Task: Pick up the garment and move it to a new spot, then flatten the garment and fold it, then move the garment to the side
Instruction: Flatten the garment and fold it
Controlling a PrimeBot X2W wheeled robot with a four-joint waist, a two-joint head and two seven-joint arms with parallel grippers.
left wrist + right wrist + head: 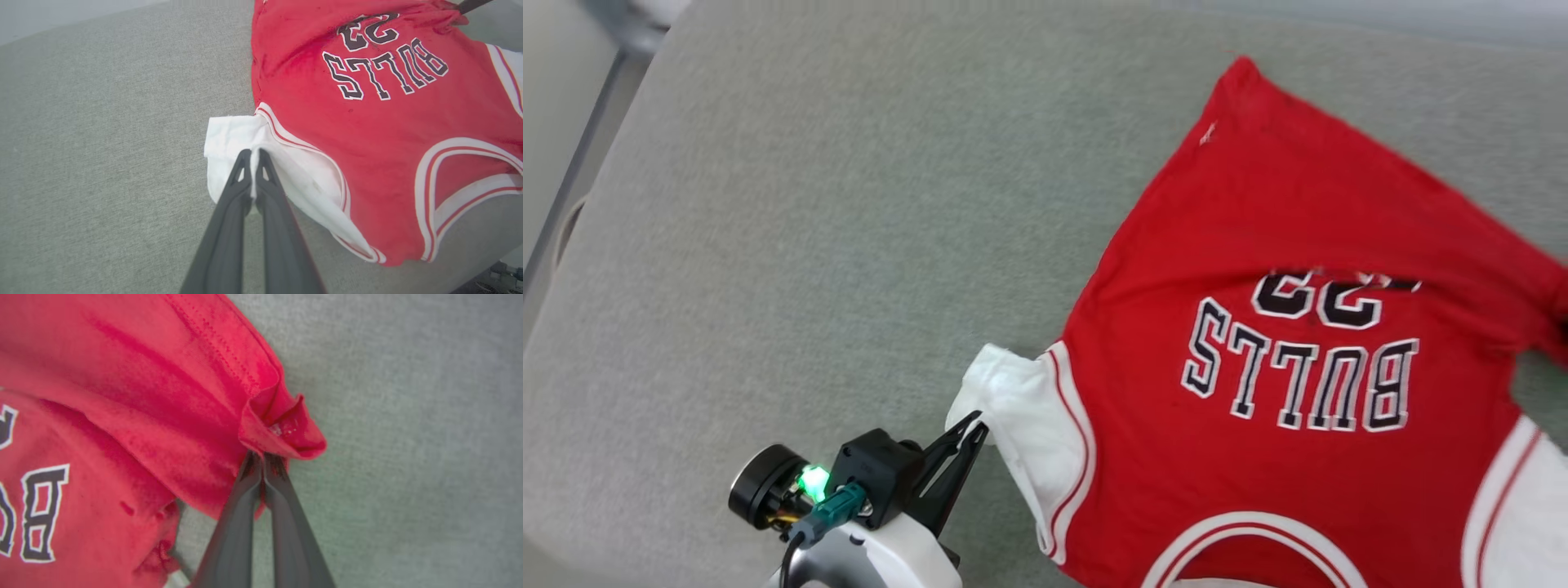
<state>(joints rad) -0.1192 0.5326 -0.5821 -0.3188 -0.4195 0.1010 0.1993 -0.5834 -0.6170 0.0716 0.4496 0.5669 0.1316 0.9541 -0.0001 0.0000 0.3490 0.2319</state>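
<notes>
The left gripper (253, 154) was clenched, its two dark fingers pressed together on a pinch of the white sleeve (233, 134) at the garment's (367, 130) nearer left corner. The right gripper (263, 458) was closed just as tightly, with no gap between its tips. It bit a bunched fold of red cloth along a stitched hem at the shirt's right edge.

There was one garment, lying front up on the grey-green fabric surface (809, 245). It lay in the right half of the head view, with the collar toward the robot and the lettering upside down. One hem corner pointed away at the far end, and the cloth near the right grip was drawn across the chest.

Two grippers were at work, each with two fingers. Two white sleeves showed, both with red-striped trim. One word of five letters, BULLS (1298, 384), ran across the front. Two digits (1319, 298) sat beyond it, possibly a 23, though the fold covered part of them.
</notes>
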